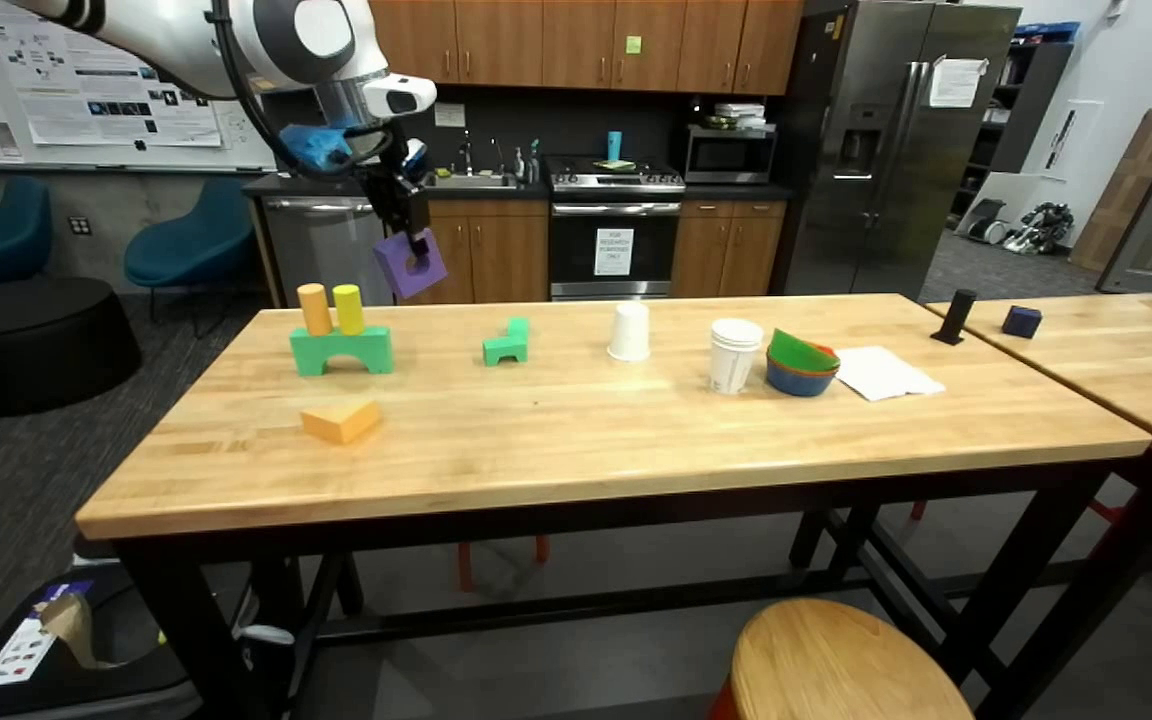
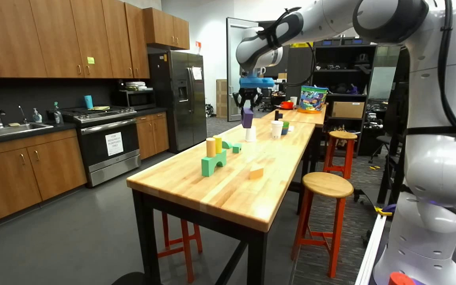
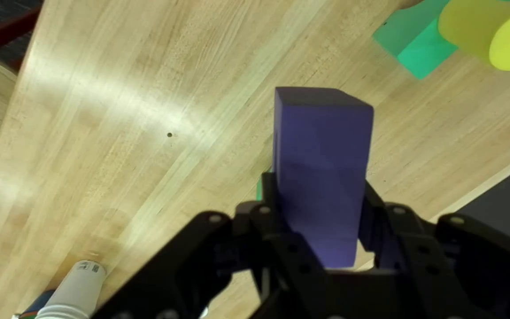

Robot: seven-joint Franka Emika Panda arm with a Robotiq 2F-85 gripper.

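**Purple block (image 3: 323, 155) pinched in mid-air over the table (image 1: 556, 440)**

The gripper (image 3: 320, 199) is clamped on the purple block, a finger on each side across its narrow thickness; it lies directly between the fingertips (image 3: 269, 190), and juts past them toward the top of the wrist view; the long axis of the narrow face shown there runs nearly up and down that view; in an exterior view the block's squarish face (image 1: 394, 268), pierced by a round hole, hangs tilted, its edges askew to the table; farther out, up and right in the wrist view, a yellow cylinder (image 3: 478, 31) stands on a green arch (image 3: 426, 51); down and left are stacked white cups (image 3: 75, 288); an orange wedge (image 1: 341, 422) lies well apart.
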